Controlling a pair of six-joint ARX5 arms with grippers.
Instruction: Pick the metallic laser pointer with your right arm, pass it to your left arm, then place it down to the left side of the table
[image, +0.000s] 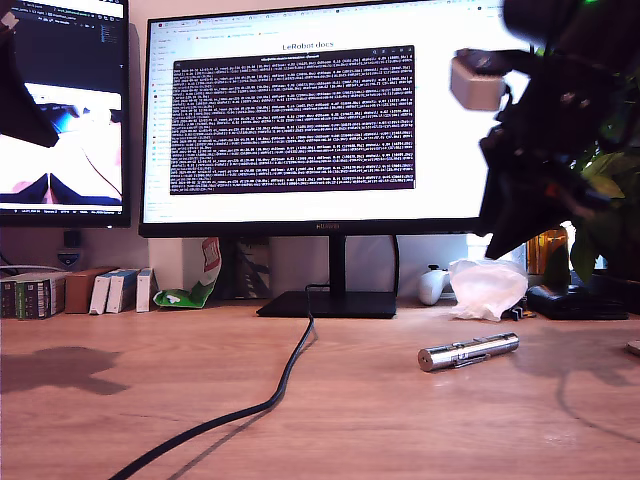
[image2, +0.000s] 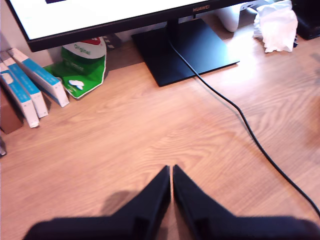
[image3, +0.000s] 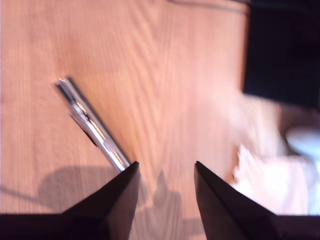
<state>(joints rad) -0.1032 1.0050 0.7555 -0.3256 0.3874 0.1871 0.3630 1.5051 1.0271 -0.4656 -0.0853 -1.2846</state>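
Black monitor (image: 330, 120) standing at the back of the wooden table (image: 400, 430), "HUAWEI" readable on its lower bezel and "LeRobot docs" heading the white page on screen. Green torn packet (image2: 82, 67) beside the monitor's stand, printed "Original". Blue-and-white boxes (image2: 30, 85) further out from the stand beyond that packet, lettering too small to read.

My second gripper (image3: 162, 172) raised above the table in front of the monitor, pointing down, jaws spread wide and holding nothing. Silver laser pointer (image3: 92, 125) flat on the wood, one end just beside a jaw tip; in the exterior view (image: 468, 351) in front of the monitor, towards that view's right, next to crumpled white plastic (image: 488, 288).

My first gripper (image2: 171, 175) hovering over bare wood in front of the stand, jaws nearly touching, empty. Black cable (image2: 240, 120) trailing from the stand across the table.
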